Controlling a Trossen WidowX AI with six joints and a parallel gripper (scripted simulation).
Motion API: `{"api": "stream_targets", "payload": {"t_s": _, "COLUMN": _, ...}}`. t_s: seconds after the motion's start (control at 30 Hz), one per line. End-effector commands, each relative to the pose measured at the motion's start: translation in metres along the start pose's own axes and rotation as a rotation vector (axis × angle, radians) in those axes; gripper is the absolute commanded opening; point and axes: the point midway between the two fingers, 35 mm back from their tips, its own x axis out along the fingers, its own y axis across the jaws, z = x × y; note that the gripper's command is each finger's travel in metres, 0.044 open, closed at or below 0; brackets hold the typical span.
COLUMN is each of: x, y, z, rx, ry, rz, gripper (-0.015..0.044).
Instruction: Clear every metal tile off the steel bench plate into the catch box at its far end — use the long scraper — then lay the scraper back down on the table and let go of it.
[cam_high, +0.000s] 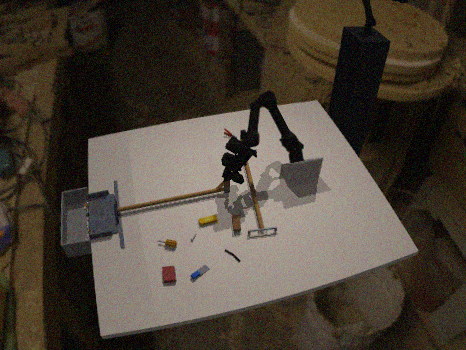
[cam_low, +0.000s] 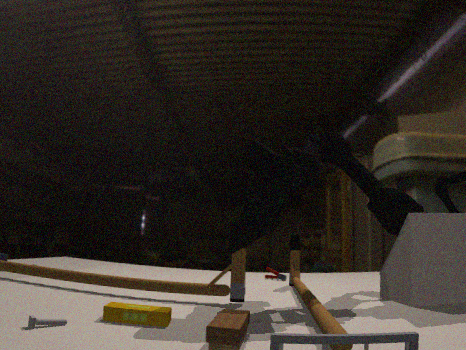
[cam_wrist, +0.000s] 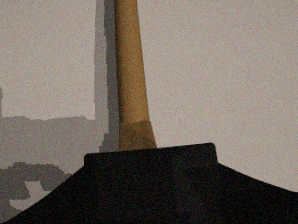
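Your claw (cam_high: 226, 186) (cam_wrist: 141, 160) grips the long scraper (cam_high: 170, 200) (cam_low: 115, 282) (cam_wrist: 132, 65) by its near end. Expect stiff, nose-heavy handling; keep hold of the upright grip.

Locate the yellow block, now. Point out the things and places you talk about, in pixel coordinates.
Top view: the yellow block (cam_high: 208, 220) (cam_low: 137, 314) lies mid-table, left of the brown block (cam_high: 236, 223) (cam_low: 228, 326), below the held scraper's handle (cam_high: 170, 199) (cam_low: 115, 280).
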Motion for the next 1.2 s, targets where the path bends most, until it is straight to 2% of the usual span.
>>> {"api": "stream_targets", "payload": {"t_s": 0.0, "x": -0.005, "y": 0.000, "z": 0.001, "rx": 0.010, "ry": -0.013, "rz": -0.003, "gripper": 0.0000}}
{"api": "stream_targets", "payload": {"t_s": 1.17, "x": -0.023, "y": -0.003, "z": -0.029, "rx": 0.009, "ry": -0.016, "rz": -0.002, "gripper": 0.0000}}
